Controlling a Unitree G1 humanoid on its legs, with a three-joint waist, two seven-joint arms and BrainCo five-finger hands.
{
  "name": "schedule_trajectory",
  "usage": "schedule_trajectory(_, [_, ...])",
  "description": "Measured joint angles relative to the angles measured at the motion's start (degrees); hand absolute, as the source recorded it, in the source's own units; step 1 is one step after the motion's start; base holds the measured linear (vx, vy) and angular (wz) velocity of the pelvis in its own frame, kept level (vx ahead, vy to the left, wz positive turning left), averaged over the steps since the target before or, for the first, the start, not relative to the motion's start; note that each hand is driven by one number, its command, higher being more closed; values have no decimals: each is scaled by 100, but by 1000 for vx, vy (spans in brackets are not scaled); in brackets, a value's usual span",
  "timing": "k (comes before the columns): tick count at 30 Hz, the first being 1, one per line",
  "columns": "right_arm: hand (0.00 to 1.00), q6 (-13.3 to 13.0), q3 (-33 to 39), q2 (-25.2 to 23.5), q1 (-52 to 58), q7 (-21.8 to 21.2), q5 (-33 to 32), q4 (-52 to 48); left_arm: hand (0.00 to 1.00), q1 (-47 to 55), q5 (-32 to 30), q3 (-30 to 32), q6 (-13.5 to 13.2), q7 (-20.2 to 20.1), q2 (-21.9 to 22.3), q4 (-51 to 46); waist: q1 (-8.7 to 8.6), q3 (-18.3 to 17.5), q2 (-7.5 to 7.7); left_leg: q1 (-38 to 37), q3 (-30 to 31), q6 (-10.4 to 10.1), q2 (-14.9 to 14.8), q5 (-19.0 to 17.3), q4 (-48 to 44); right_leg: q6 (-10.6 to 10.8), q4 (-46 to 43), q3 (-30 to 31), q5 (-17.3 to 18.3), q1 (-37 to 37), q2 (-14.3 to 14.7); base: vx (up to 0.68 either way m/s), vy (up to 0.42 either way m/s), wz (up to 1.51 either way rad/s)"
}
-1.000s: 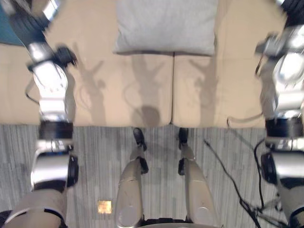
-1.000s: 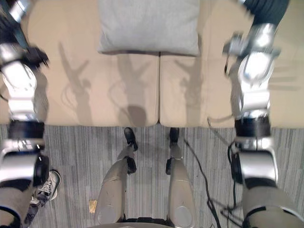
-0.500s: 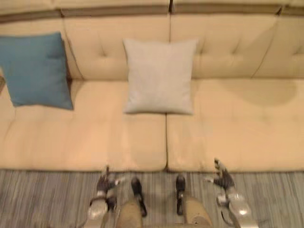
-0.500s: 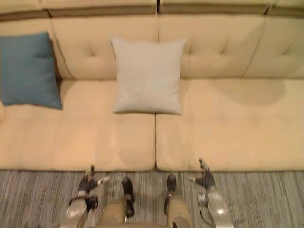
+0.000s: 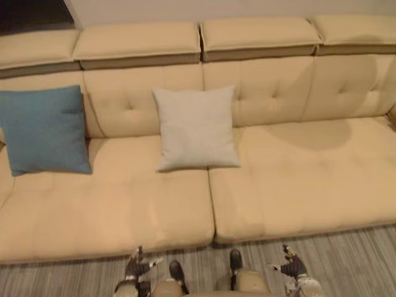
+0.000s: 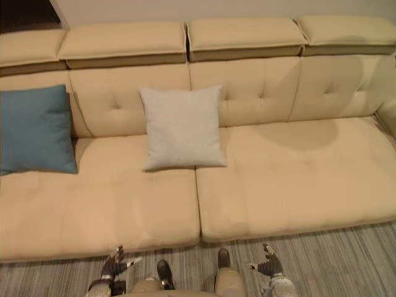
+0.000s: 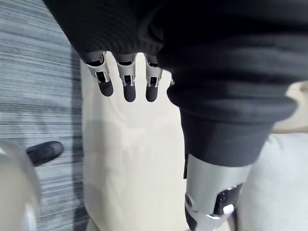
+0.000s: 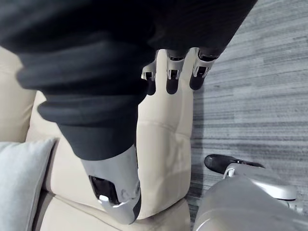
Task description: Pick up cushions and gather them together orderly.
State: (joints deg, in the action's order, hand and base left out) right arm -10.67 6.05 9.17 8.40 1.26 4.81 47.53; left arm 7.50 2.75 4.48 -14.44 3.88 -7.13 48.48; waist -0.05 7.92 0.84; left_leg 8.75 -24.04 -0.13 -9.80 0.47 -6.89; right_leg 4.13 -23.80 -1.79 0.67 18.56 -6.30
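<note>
A light grey cushion (image 5: 195, 127) leans upright against the backrest near the middle of the beige sofa (image 5: 297, 179). A blue cushion (image 5: 44, 129) leans against the backrest at the far left, about a cushion's width from the grey one. My left hand (image 5: 135, 268) hangs low over the carpet in front of the sofa's front edge, fingers straight and holding nothing. My right hand (image 5: 291, 267) hangs the same way on the right, open and empty. In the right wrist view a corner of the grey cushion (image 8: 19, 178) shows past the fingers (image 8: 172, 77).
The sofa's right seat (image 6: 297, 173) is bare. Grey striped carpet (image 5: 346, 260) runs along the front of the sofa. Headrest pads (image 5: 260, 34) top the backrest, with a pale wall behind.
The camera view has lifted and pulled back, bringing most of the sofa and both cushions into sight. Both arms, raised over the seat one second ago, have dropped low in front of the sofa.
</note>
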Motion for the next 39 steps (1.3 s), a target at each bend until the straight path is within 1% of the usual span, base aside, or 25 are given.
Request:
schedule_trajectory(1, [0,0,-8,-65,78,0,-44,-21,0,11,2,-47,7,3,-17,-172,-10,18,13,-52,67,26,-6,-16,-102,-16,-1262,-83,511,56,-136,-71,-51,24])
schedule_trajectory(2, [0,-1,-13,-103,121,-1,-72,-58,0,35,4,-48,7,2,-16,-261,-10,9,54,-51,117,27,-2,-17,-158,50,-1768,-88,650,26,-217,-91,-129,29])
schedule_trajectory(3, [0,-5,-37,-160,177,-9,-109,-115,0,51,6,-52,12,1,-42,-379,57,-39,174,22,177,24,-6,-13,-332,197,-2373,-24,764,-186,-345,-112,-187,18])
schedule_trajectory(4, [0,-12,-41,-176,167,-7,-177,-193,0,51,7,-48,12,8,-63,-482,101,-98,270,229,212,20,-27,-9,-573,275,-2403,114,802,-373,-393,-184,-257,15])
schedule_trajectory(5, [0,-18,-36,-174,109,-4,-207,-213,0,45,9,-39,12,14,-69,-534,109,-120,310,382,233,5,-62,1,-718,394,-2190,177,1012,-458,-350,-254,-243,6])
schedule_trajectory(6, [0,-22,-24,-74,-64,10,-250,-240,0,4,22,-27,21,17,-6,-565,112,-64,194,600,299,-122,-216,106,-814,429,-1757,97,1260,-544,-146,-306,-219,-11])
schedule_trajectory(7, [0,-22,-23,-20,-136,32,-256,-269,0,25,52,-59,20,9,142,-601,160,-46,19,710,311,-185,-360,297,-678,311,-1222,-14,1422,-668,22,-277,-167,-25])
schedule_trajectory(8, [0,-23,-28,-12,-139,64,-264,-330,0,44,57,-80,15,13,202,-627,216,-55,-8,776,290,-227,-422,395,-588,187,-944,-87,1583,-739,71,-297,-198,-34])
schedule_trajectory(9, [0,-34,-32,-35,-164,118,-288,-365,0,26,61,-212,24,24,217,-610,271,-19,-1,929,249,-280,-415,574,-492,-126,-528,-213,1881,-734,123,-340,-215,-14])
schedule_trajectory(10, [0,-17,-23,28,-235,144,-336,-321,0,2,63,-296,47,22,310,-594,225,107,-217,997,353,-338,-532,701,-331,-207,-413,-327,1838,-723,239,-363,-182,6])
schedule_trajectory(11, [0,-8,-16,31,-215,158,-385,-319,0,9,63,-326,46,21,336,-612,198,138,-263,974,364,-376,-541,670,-182,-254,-379,-397,1808,-707,273,-369,-129,29])
schedule_trajectory(12, [0,-1,-12,9,-135,194,-447,-312,0,24,61,-341,45,33,362,-618,138,168,-197,927,369,-575,-532,537,14,-337,-294,-470,1715,-647,266,-314,-85,20])
schedule_trajectory(14, [0,-2,19,3,-122,241,-456,-287,0,106,51,-355,43,33,360,-620,90,164,-198,879,402,-543,-497,519,-383,-460,-132,-426,1575,-608,247,-242,-68,-6])
schedule_trajectory(16, [0,-3,30,17,-119,244,-466,-302,0,171,52,-365,42,39,355,-642,102,152,-203,712,632,-425,-308,-50,-1054,-405,-40,-168,1368,-452,237,-127,2,-45])
schedule_trajectory(18, [0,-3,70,7,-138,236,-465,-379,0,239,52,-367,42,38,360,-643,124,147,-214,490,826,-482,-203,-442,-1096,-316,-51,69,1258,-334,276,-78,56,-58])
schedule_trajectory(23, [0,-9,109,-151,34,232,-472,-400,0,247,46,-391,38,31,356,-640,66,21,-122,102,715,-461,85,-671,-685,-29,405,452,1031,-476,188,-59,130,-46])
schedule_trajectory(28, [0,-10,298,-305,113,234,-604,-516,0,224,-108,-450,49,28,343,-623,-83,-29,-74,-5,345,-340,151,-775,-818,75,886,947,594,-537,229,65,122,-54])
schedule_trajectory(32, [0,-105,302,-404,42,238,-782,-885,0,119,-220,-506,45,35,347,-621,-111,-25,-128,-270,-11,-317,-63,-1131,-1113,143,1243,1750,3,-426,595,79,61,-177])
schedule_trajectory(33, [0,-128,273,-408,-46,240,-887,-867,0,-12,-244,-522,43,62,344,-624,-143,-19,-161,-321,-432,-311,-233,-1234,-1208,91,1325,1626,-421,-176,784,-18,26,-194])
schedule_trajectory(34, [0,-128,217,-414,-132,244,-899,-851,0,-90,-243,-525,43,84,297,-635,-158,-12,-156,-394,-699,-306,-356,-1243,-1189,-31,1465,1355,-712,-95,839,-37,-13,-222])
schedule_trajectory(35, [0,-141,172,-414,-258,246,-924,-861,0,-120,-243,-589,47,120,207,-645,-231,53,-221,-523,-1012,-271,-426,-1294,-1128,-294,1461,611,-635,-21,758,-29,-52,-219])
schedule_trajectory(36, [0,-138,176,-413,-314,260,-944,-850,0,-213,-242,-712,53,136,103,-719,-308,14,-104,-818,-1634,-355,-408,-1443,-1096,-788,1048,-1062,43,43,417,0,-61,-230])
schedule_trajectory(37, [0,-142,167,-326,-378,275,-946,-847,0,-256,-238,-773,55,156,146,-778,-300,47,-216,-1025,-2075,-368,-525,-1544,-1150,-952,894,-2090,290,-42,135,21,-36,-209])
schedule_trajectory(38, [0,-144,126,-272,-413,300,-947,-836,0,-245,-236,-854,54,153,139,-841,-283,67,-287,-1155,-2280,-388,-553,-1568,-1128,-1040,820,-2741,391,-142,-29,61,-51,-224])
schedule_trajectory(39, [0,-143,35,-209,-455,357,-940,-833,0,-289,-234,-951,39,141,123,-998,-271,44,-339,-1408,-2751,-493,-552,-1627,-1038,-1027,708,-3740,433,-322,-298,95,-95,-228])
